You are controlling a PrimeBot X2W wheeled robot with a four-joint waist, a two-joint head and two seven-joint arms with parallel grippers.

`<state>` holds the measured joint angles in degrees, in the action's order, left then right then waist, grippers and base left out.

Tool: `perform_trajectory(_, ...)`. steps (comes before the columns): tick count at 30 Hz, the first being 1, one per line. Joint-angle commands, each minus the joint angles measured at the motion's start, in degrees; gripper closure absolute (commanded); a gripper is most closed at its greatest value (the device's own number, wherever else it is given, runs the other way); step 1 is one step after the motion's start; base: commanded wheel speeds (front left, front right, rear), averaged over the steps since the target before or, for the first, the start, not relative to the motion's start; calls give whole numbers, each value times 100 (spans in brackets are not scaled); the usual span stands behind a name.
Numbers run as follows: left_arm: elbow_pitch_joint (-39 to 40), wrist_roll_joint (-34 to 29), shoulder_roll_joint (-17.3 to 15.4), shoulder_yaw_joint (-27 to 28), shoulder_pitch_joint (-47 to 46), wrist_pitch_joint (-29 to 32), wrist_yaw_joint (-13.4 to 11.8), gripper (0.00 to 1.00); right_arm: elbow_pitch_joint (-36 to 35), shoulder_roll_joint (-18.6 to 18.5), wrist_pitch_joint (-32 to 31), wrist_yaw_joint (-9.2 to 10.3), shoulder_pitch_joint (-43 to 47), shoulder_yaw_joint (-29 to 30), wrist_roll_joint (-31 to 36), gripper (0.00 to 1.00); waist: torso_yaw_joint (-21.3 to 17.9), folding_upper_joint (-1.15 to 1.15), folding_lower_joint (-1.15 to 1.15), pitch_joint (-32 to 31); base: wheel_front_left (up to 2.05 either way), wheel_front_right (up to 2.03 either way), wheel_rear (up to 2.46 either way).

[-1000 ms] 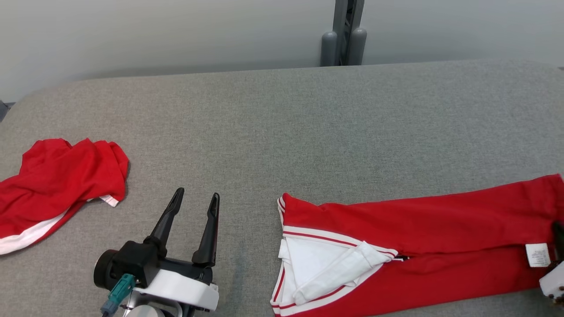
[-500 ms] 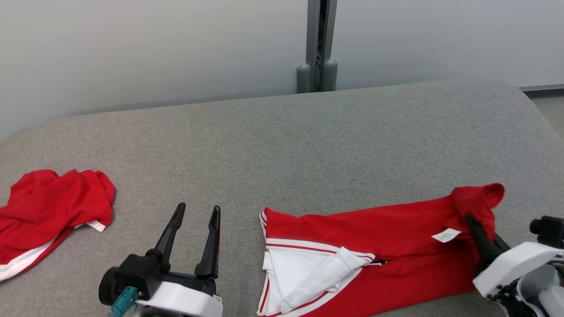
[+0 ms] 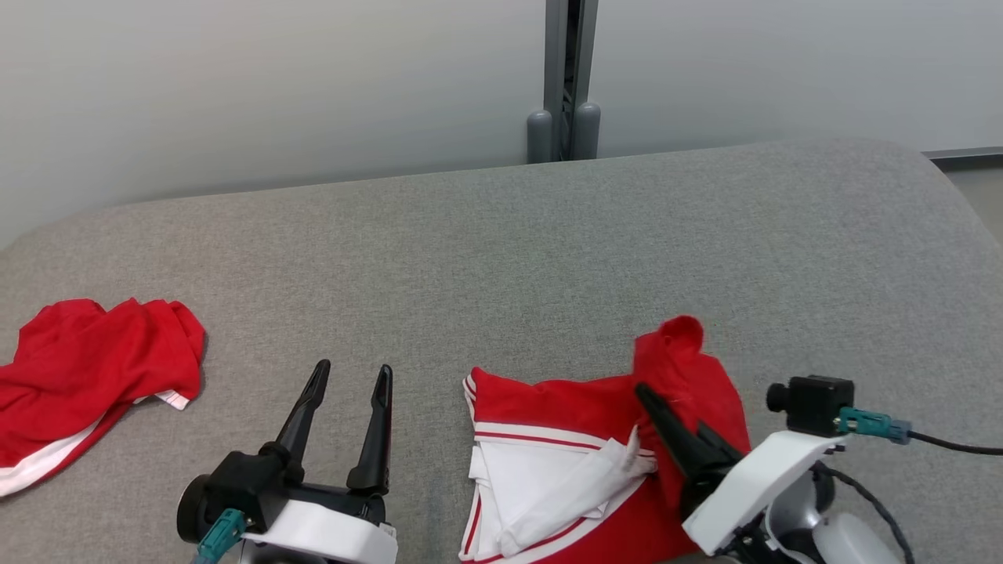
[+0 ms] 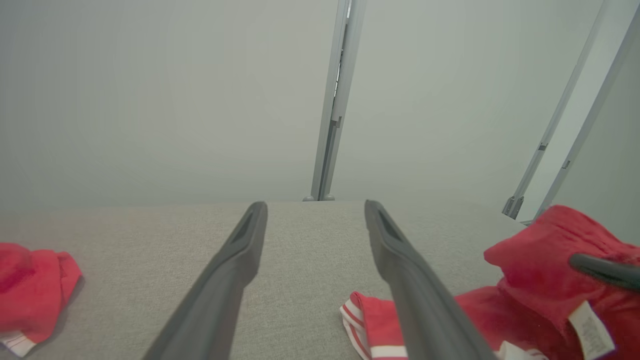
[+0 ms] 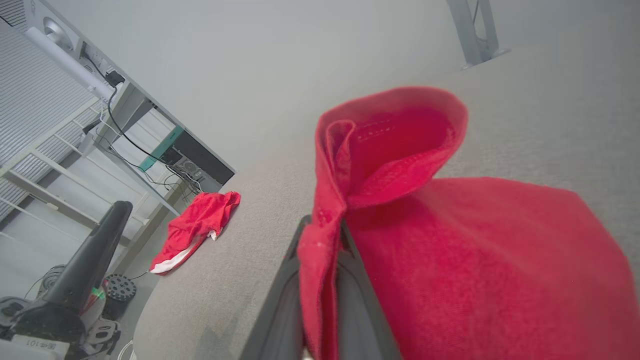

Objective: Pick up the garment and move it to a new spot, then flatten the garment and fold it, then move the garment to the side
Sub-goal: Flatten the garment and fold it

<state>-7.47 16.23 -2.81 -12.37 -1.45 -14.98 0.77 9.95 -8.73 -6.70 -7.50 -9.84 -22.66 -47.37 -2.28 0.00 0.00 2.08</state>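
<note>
Cloth, a spare red heap (image 3: 94, 368), lies at the left edge of the desk (image 3: 501, 258), clear of the work. Right of it the left tool (image 3: 352, 368) hovers released and empty, seemingly waiting its turn. Farther right the garment (image 3: 564, 399) lies at the near edge, its right end clenched in the right tool (image 5: 324, 230) and held up over the rest, likely to fold it leftward.

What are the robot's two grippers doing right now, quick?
Left gripper: open, holding nothing.
Right gripper: shut on a fold of the red garment.
</note>
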Motion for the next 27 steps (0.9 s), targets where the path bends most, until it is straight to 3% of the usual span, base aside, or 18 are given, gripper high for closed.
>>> perform_trajectory(1, -3, 11, -18, 10, -44, -19, 0, 0, -92, 91, -77, 2, 74, 3, 49, 100, 39, 0, 0, -1, 0, 0, 0)
perform_trajectory(8, -26, 41, -19, -11, -84, -19, 13, 0, -267, 522, -365, 2, 185, -182, 134, 100, 271, 0, 0, 6, 0, 0, 0)
perform_trajectory(17, -61, 83, -19, -60, -157, -20, 22, 0, 448, 566, 57, 2, 43, -466, -236, 100, 687, 0, 0, 160, 0, 0, 0)
perform_trajectory(19, -71, 89, -19, -57, -163, -20, 23, 0, 680, 568, 108, 2, 3, -515, -468, 0, 760, 0, 0, 201, 0, 0, 0)
perform_trajectory(27, -128, 210, -18, -42, -257, -20, 41, 0, 1062, 565, 265, 2, -295, -995, -811, 0, 938, 0, 0, 369, 0, 0, 0)
